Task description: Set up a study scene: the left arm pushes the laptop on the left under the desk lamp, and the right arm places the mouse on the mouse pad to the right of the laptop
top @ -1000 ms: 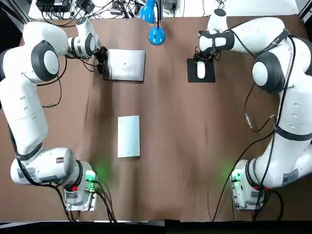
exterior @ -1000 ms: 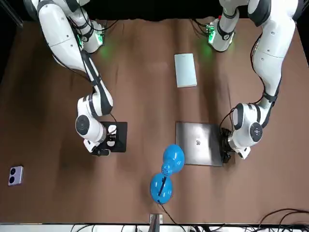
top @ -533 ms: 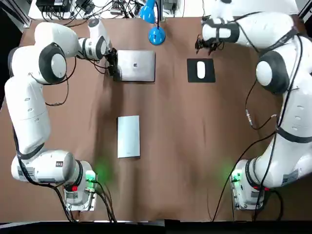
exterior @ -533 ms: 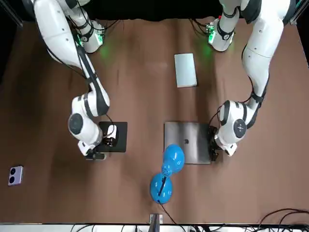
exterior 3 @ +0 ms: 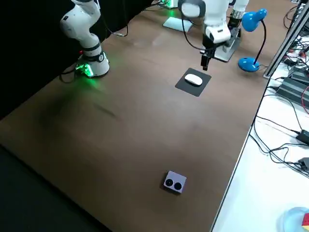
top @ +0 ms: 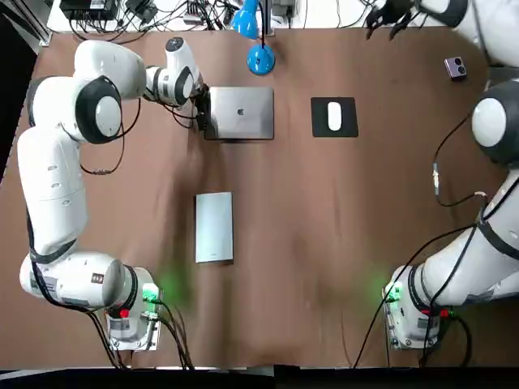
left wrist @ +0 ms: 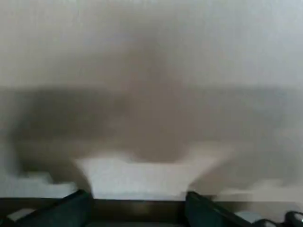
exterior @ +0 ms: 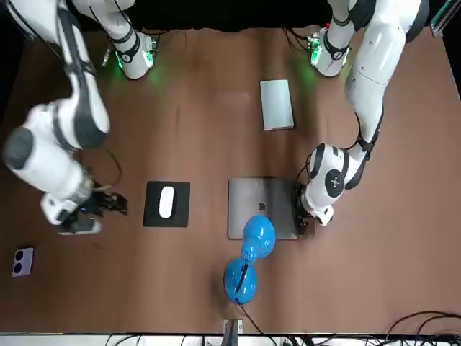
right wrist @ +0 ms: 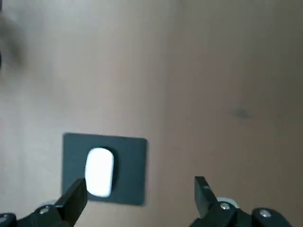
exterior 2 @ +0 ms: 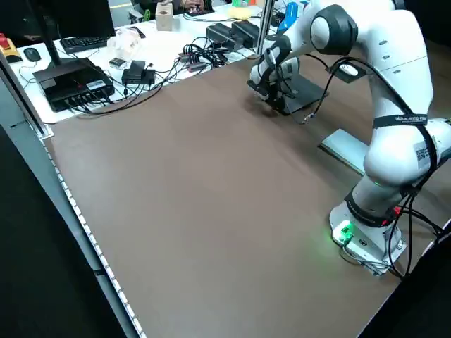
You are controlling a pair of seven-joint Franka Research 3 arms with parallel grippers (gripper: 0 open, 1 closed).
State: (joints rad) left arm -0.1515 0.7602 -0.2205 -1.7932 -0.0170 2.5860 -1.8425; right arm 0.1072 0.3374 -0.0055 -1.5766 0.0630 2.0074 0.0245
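The closed grey laptop (top: 241, 112) lies flat at the far side of the table, just in front of the blue desk lamp (top: 260, 59); in the front view the lamp head (exterior: 258, 234) overhangs the laptop (exterior: 263, 207). My left gripper (top: 201, 113) presses against the laptop's left edge, fingers (left wrist: 71, 208) apart. The white mouse (top: 334, 116) rests on the black mouse pad (top: 345, 128), to the right of the laptop. My right gripper (top: 389, 12) hovers open and empty beyond the pad near the far edge; its wrist view shows the mouse (right wrist: 100, 171) below it.
A pale flat book (top: 214, 227) lies mid-table, nearer the arm bases. A small purple block (top: 454, 68) sits at the far right. Cables and boxes crowd the bench beyond the far edge (exterior 2: 141, 70).
The left gripper has slid the laptop to the right, under the lamp. The right gripper has risen off the mouse and swung back and right; the mouse stays on the pad.
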